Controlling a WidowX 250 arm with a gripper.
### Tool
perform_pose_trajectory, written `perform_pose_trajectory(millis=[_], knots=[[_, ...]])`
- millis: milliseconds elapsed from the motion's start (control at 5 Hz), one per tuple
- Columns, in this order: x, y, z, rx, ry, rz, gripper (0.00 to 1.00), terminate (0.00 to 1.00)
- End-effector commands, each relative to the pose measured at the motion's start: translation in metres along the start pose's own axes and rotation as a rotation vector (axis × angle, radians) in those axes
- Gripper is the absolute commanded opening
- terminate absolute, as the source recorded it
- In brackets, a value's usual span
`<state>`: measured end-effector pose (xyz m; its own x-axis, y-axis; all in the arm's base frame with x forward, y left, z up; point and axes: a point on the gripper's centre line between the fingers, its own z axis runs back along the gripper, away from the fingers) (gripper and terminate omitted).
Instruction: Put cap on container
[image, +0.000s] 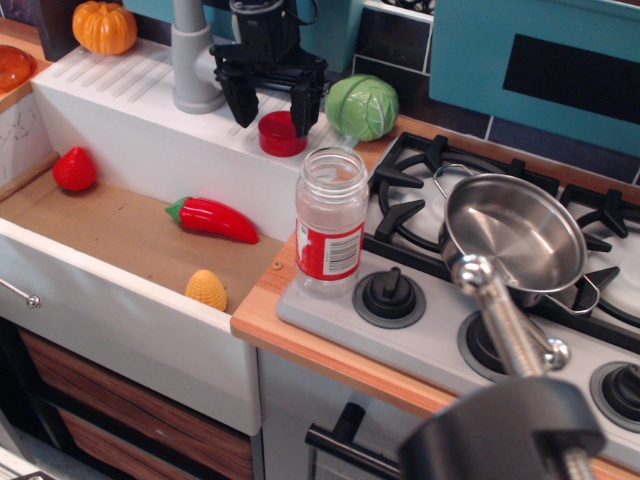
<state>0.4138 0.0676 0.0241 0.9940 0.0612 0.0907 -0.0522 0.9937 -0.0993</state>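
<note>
The red cap (279, 135) lies on the white sink ledge (150, 100), left of the green cabbage. My black gripper (274, 118) hangs right over it, open, with the right finger over the cap's right part and the tips still above the cap. The container (331, 221), a clear jar with a red-and-white label and an open threaded neck, stands upright on the front left corner of the stove, nearer the camera than the cap.
A grey tap post (193, 60) stands just left of the gripper. A green cabbage (362, 106) sits to its right. A steel saucepan (515, 238) sits on the stove. A red pepper (213, 219), a strawberry toy (75, 169) and corn (206, 290) lie in the sink. A pumpkin (104, 27) sits at the back left.
</note>
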Motion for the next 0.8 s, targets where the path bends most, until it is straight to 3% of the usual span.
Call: perform_pose_trajectory(millis=[0, 400, 600], knots=[[0.015, -0.003, 0.006, 0.020, -0.077, -0.018, 1.00, 0.00], [0.029, -0.007, -0.013, 0.059, -0.080, 0.038, 1.00, 0.00], [0.039, -0.005, -0.022, 0.073, -0.088, 0.075, 0.00, 0.00]])
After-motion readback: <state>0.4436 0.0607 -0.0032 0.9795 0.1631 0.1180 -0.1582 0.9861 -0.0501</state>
